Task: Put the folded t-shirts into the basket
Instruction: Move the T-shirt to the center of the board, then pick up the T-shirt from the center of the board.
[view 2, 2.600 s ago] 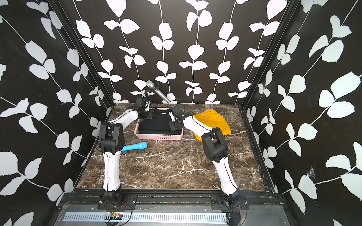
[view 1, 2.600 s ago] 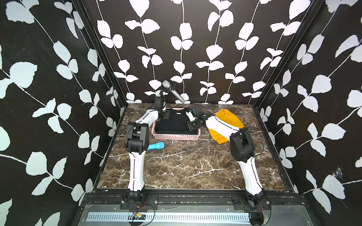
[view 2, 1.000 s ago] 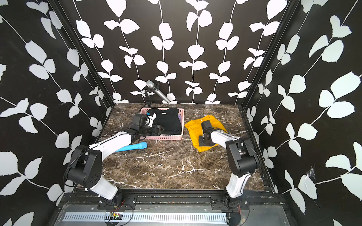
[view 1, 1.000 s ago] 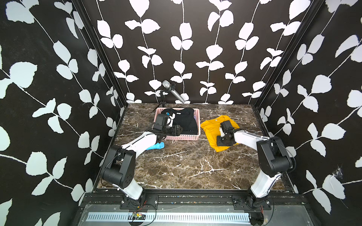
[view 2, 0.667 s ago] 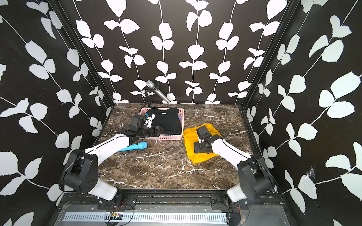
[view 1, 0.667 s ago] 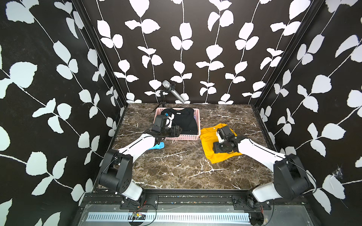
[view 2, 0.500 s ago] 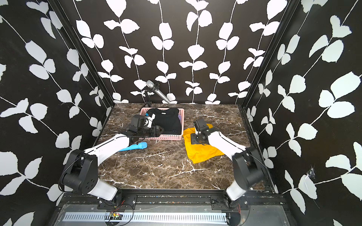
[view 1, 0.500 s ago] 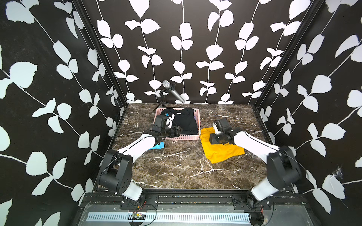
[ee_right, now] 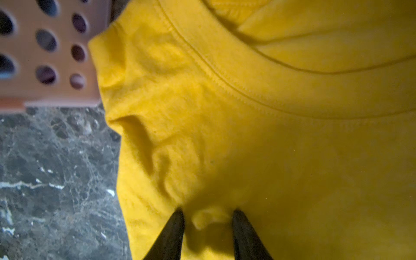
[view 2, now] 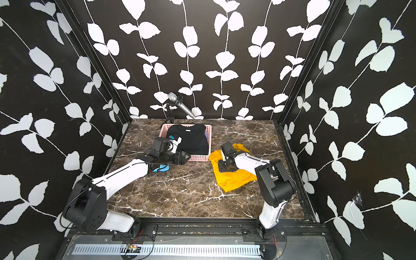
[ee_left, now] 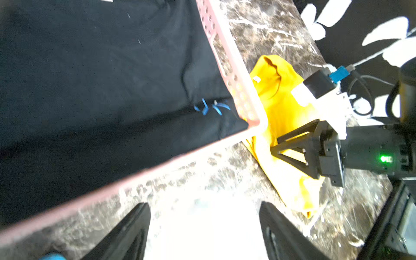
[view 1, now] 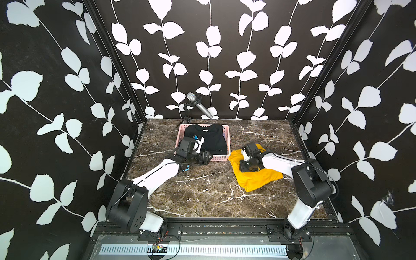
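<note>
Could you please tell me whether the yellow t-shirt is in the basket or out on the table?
Out. The yellow t-shirt lies on the marble table, beside the basket and outside its pink walls.

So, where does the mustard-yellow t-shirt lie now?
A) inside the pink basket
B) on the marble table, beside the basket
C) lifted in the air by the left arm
B: the mustard-yellow t-shirt lies on the table, outside the basket, next to its corner.
</note>
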Robot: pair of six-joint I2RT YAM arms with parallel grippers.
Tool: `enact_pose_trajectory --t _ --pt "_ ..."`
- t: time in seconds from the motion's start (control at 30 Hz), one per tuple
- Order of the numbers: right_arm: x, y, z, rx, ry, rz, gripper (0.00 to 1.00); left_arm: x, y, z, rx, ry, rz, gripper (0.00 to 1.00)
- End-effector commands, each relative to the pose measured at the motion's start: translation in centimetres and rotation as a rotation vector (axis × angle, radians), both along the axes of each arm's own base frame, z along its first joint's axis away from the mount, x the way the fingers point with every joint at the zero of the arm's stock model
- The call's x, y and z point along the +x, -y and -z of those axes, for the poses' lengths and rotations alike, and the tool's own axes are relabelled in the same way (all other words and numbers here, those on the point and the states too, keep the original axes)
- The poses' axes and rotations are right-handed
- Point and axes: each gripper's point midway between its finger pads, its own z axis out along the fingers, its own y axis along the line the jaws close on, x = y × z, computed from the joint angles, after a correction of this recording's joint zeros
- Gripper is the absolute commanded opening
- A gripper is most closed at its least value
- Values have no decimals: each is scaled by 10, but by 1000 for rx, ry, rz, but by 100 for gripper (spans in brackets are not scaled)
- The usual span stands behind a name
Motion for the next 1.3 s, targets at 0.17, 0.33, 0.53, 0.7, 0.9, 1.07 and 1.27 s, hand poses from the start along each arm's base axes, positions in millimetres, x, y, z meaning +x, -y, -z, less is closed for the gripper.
enact_pose_trajectory --t 0.17,0.33,0.53,0.7,0.9,1.07,1.27 --pt "-85 -7 24 -10 -150 25 35 -53 14 21 -33 -58 31 85" --pt "-87 -54 11 131 -112 -14 36 -72 39 52 -15 -132 73 85" --pt "-71 -72 -29 238 -15 -51 42 -75 70 74 -1 -160 108 84" --pt "-48 -33 -43 195 41 4 48 -64 86 82 11 -144 118 76" --pt "-9 26 -59 134 118 107 58 -59 100 102 57 -159 141 65" --pt "24 75 -60 60 142 189 65 -59 100 116 87 -149 121 62" --pt "53 96 -40 -21 102 210 69 -56 103 135 102 -149 110 50"
